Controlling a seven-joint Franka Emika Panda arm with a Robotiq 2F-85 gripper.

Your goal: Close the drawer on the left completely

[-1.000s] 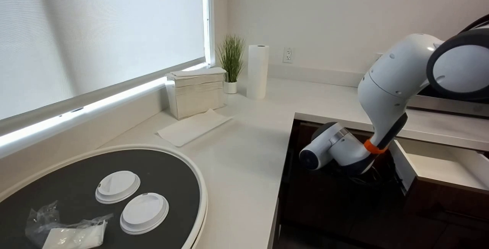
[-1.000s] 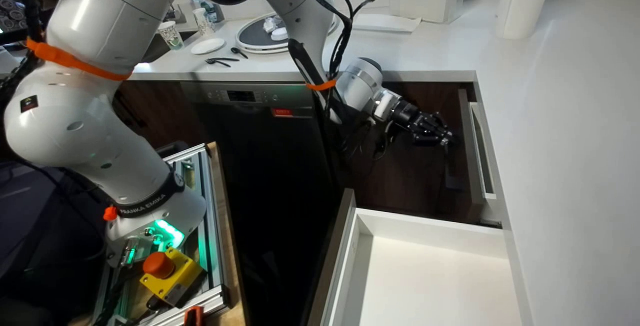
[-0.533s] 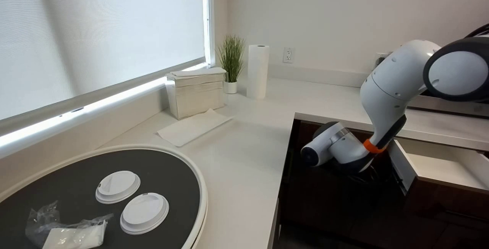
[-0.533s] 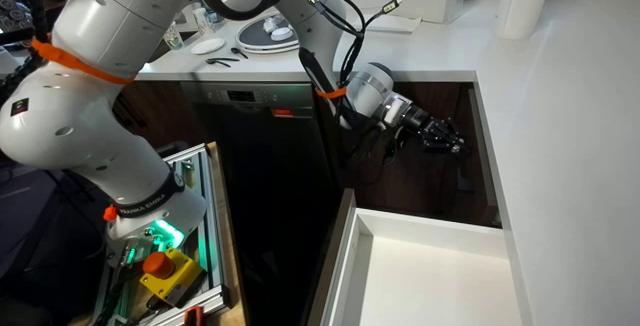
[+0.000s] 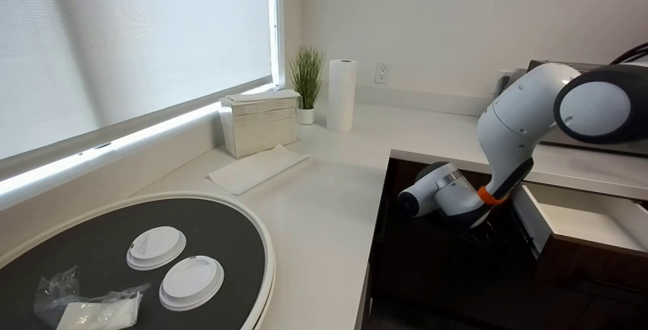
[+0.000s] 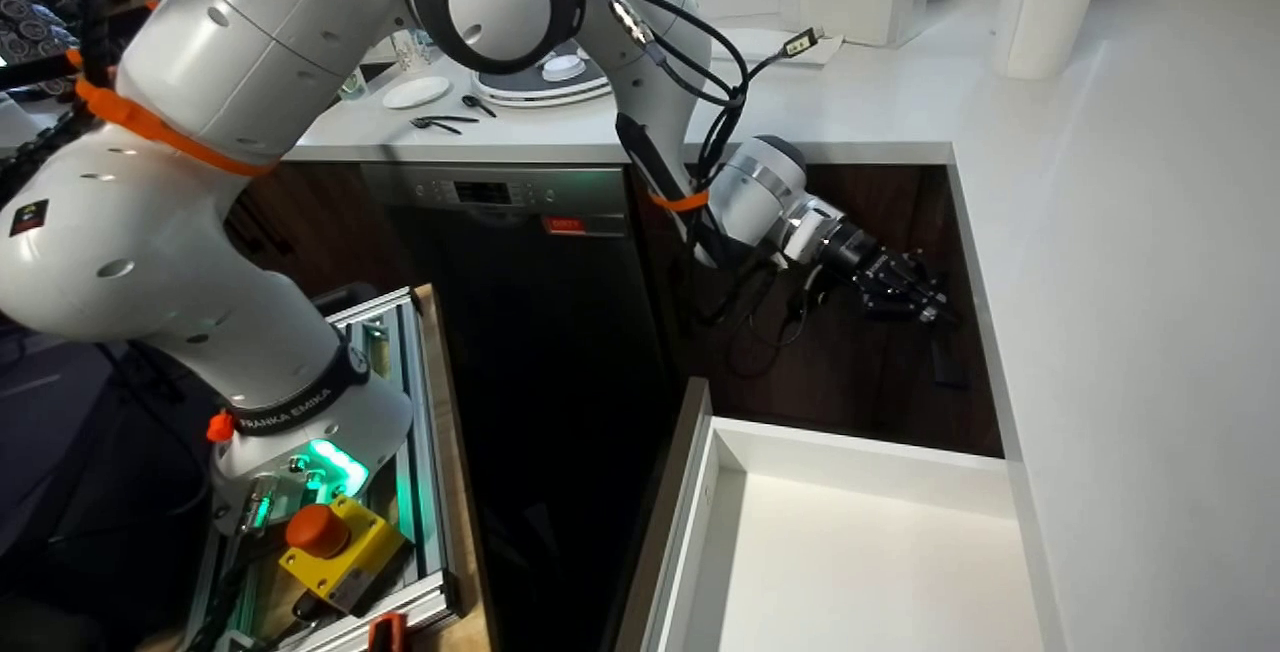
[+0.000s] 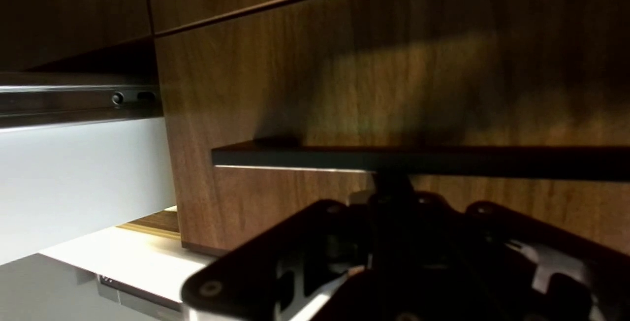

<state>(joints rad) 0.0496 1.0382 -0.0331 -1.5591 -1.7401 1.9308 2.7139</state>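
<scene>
The left drawer's dark brown front (image 6: 900,382) sits under the white counter's edge in an exterior view. No gap shows above it, and its pale interior is hidden. The wrist view shows a brown front (image 7: 275,84) with a long dark bar handle (image 7: 305,159). My gripper (image 6: 938,307) is at this front by the handle. In the wrist view my gripper (image 7: 389,200) has its fingers together just below the bar; whether they touch it is too dark to tell. The second drawer (image 6: 860,437) is open, its white interior visible; it also shows in an exterior view (image 5: 587,218).
The open second drawer's side and metal rail (image 7: 78,102) stand close at the left of the wrist view. The white counter (image 6: 1120,332) runs above the drawers. The dishwasher (image 6: 530,312) is beside the cabinet. Cables (image 6: 770,332) hang from the arm near the wrist.
The left drawer has slid inward under the counter; the gap and pale interior seen a second ago no longer show. My gripper has moved with it toward the counter. The second drawer has not moved.
</scene>
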